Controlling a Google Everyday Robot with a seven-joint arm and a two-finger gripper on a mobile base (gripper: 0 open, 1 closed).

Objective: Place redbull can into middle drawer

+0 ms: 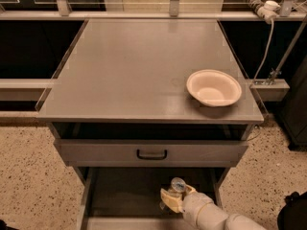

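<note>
1. The gripper (pixel 173 199) reaches in from the lower right, below the counter's (pixel 134 71) front edge. Its jaws are clamped narrow on the side of the redbull can (pixel 178 185), which keeps the silver top facing up.
2. The can stands upright inside the open middle drawer (pixel 120 195), right of centre, beneath the drawer front (pixel 151 154) with the black handle. Whether its base touches the floor is hidden.
3. The white bowl (pixel 213 87) sits near the counter's front right corner, clear of the reach.
4. Likely only the release remains.
</note>
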